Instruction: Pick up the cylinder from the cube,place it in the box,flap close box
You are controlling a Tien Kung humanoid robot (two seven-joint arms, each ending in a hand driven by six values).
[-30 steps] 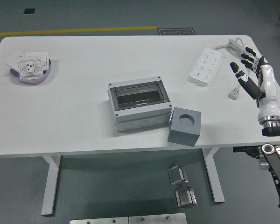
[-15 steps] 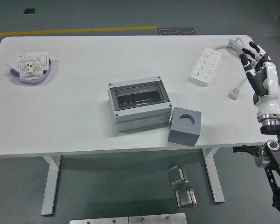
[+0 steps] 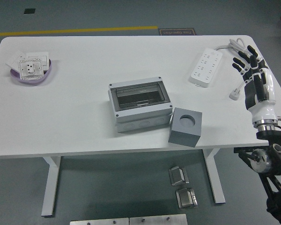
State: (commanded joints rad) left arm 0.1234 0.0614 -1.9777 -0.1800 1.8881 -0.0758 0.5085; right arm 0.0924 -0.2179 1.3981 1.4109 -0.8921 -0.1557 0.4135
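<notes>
A grey cube stands near the table's front edge, with a round hole in its top where a grey cylinder sits. To its left is a grey box with a dark see-through lid lying shut over it. My right hand is over the table's right edge, fingers spread and empty, well to the right of the cube. My left arm is not in view.
A white power strip with cable and plug lies at the back right, close to my right hand. A purple dish with white socket parts sits at the far left. Metal parts lie on the floor under the table.
My right hand has turned and shifted slightly left over the table's right edge, its fingers staying spread. Nothing on the table has moved.
</notes>
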